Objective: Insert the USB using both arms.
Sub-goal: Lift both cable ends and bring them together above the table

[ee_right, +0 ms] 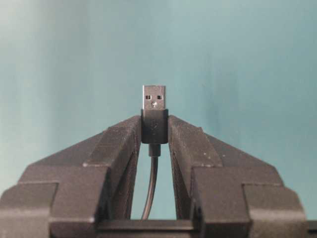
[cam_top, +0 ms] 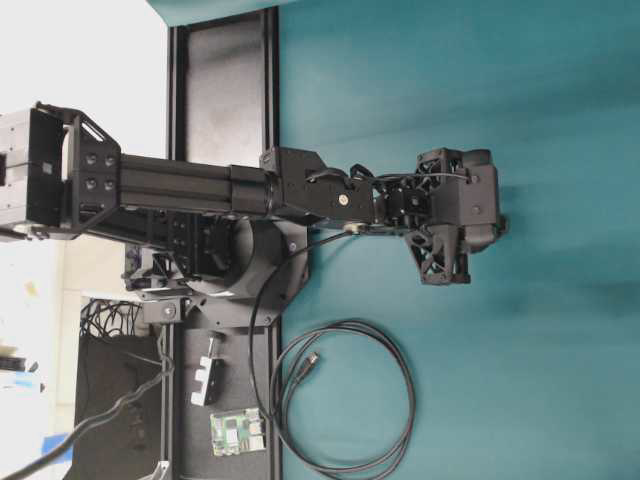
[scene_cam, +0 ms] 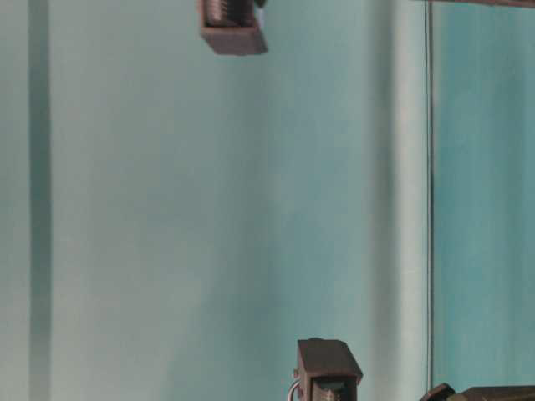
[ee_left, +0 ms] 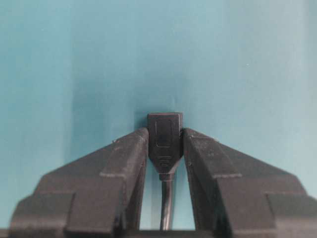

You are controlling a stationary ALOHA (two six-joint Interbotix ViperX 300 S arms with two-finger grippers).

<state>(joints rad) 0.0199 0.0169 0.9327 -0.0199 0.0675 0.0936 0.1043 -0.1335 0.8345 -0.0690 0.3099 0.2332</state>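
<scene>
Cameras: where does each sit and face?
Overhead: above, looking down at teal table, one arm, looped cable.
Table-level: low, sideways; only dark robot parts at edges.
Left wrist: behind left claw, shut on black socket end.
Right wrist: behind right claw, shut on USB.
Shared: both wrist views face teal.

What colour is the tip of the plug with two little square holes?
Silvery metal tip, seen best in the right wrist view.

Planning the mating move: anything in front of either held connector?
Nothing visible: left gripper clamps the black connector, right gripper the USB plug; only teal cloth ahead of each. Neither wrist view shows the other connector.
</scene>
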